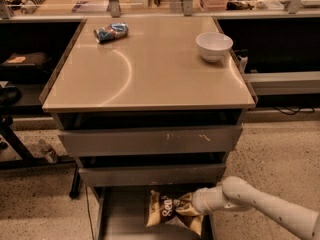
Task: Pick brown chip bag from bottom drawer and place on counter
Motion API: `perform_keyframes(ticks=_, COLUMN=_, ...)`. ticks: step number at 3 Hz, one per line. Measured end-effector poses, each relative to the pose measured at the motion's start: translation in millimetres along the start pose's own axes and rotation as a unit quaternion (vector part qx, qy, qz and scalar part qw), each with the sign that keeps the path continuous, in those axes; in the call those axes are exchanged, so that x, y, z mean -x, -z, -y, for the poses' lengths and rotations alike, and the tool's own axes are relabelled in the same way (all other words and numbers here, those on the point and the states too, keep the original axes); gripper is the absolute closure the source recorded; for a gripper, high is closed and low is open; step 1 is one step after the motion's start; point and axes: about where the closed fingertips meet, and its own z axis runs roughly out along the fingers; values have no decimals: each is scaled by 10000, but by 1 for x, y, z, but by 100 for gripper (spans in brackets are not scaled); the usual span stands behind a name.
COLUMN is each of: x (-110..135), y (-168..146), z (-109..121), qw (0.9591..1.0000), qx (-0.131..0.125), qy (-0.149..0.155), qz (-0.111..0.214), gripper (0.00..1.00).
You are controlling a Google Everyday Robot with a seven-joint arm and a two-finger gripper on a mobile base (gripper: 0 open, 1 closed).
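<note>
The brown chip bag, dark brown with tan edges and white script, hangs tilted just above the floor of the open bottom drawer. My gripper reaches in from the lower right on a white arm and is shut on the bag's right edge. The beige counter tops the grey cabinet above the drawer.
A white bowl stands at the counter's back right. A small blue-and-silver drink can lies at its back left. Two shut grey drawer fronts sit between the counter and the open drawer. Dark shelves flank the cabinet.
</note>
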Motion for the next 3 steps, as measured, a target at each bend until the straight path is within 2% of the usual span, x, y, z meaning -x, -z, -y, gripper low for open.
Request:
perform_keyframes(ticks=1, x=42, y=61, z=20, qw=9989, qx=-250, qy=359, qz=-141, gripper=100)
perform_keyframes(ticks=2, x=40, y=57, z=18, qw=9992, qx=-198, qy=318, qz=-149, gripper=100)
perform_keyframes(ticks=3, x=55, y=86, z=5, qw=9978, qx=-359, qy=545, qz=-128, gripper=100)
